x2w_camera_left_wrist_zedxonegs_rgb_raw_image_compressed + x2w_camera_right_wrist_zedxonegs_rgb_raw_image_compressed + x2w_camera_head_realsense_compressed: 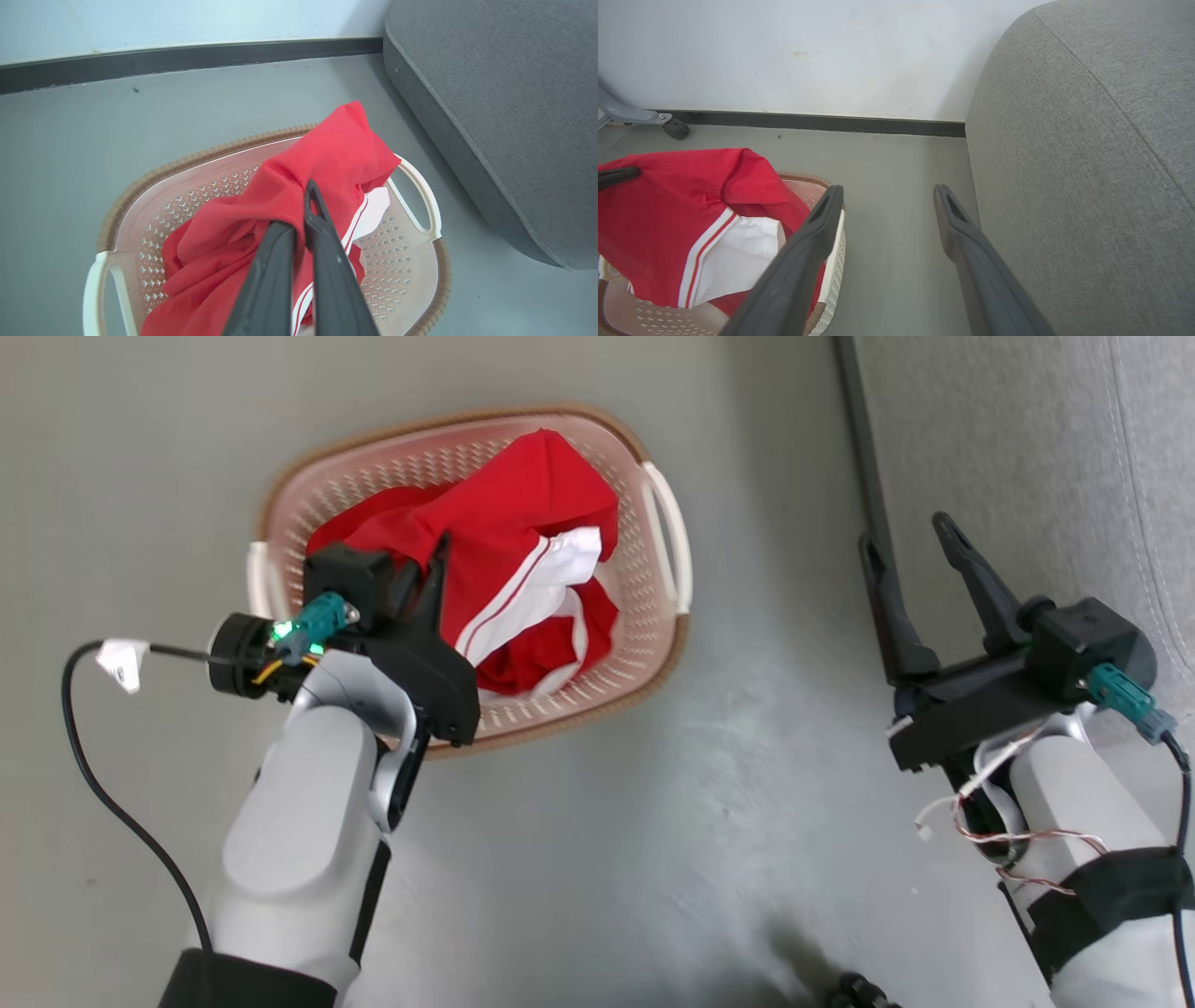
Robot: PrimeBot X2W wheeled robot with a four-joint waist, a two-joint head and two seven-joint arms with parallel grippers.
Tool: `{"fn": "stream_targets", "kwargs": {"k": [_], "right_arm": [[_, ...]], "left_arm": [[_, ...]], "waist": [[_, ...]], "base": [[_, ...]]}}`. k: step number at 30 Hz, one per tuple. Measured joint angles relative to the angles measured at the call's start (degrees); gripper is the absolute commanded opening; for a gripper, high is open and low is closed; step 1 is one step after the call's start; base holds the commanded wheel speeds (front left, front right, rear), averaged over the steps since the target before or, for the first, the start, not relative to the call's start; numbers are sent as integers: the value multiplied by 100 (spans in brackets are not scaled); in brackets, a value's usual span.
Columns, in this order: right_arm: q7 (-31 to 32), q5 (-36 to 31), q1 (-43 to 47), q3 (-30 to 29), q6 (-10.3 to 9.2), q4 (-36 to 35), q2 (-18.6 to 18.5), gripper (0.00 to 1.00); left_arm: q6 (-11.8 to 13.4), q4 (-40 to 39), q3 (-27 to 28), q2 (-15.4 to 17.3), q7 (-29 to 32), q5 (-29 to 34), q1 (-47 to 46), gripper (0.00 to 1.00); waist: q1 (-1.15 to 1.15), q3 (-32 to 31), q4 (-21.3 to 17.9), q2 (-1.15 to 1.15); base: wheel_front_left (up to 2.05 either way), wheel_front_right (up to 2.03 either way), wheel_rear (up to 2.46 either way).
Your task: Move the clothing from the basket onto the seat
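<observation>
**Q:** Grey floor (653,849) ran under everything, with a dark skirting (187,58) along the pale wall (831,46). Starting on the left, how did the left jaws stand?

**A:** They were pressed almost together on a fold of the clothing (523,513). Red cloth was pinched between the two dark fingers (327,261).

**Q:** Where was the clothing itself?

**A:** It was bunched up over the basket (373,471). One red end rose past the far rim, and the part with white stripes and a white panel hung down inside. More red cloth lay lower in the basket beneath it.

**Q:** And the basket?

**A:** It stood on the floor, with a strip of bare floor between it and the seat (1027,448).

**Q:** What about the right jaws?

**A:** They were spread wide, gripping nothing and touching nothing. They hung above that strip of floor, close to the edge of the seat. The grey woven cushion ran along the right side, with a seam line across it.
</observation>
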Motion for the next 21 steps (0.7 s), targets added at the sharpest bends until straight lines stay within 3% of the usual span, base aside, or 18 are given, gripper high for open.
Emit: {"fn": "stream_targets", "kwargs": {"k": [12,21], "right_arm": [[1,-32,580,-278,46,26,-280,100],[1,-55,958,-257,88,74,-211,100]], "left_arm": [[-153,-318,-352,-65,-661,-203,461,0],[-225,-611,-569,-85,-922,-304,825,0]], "waist": [[0,-987,691,0],[0,-1776,1100,-1]], "base": [[0,0,0],[0,0,0]]}}
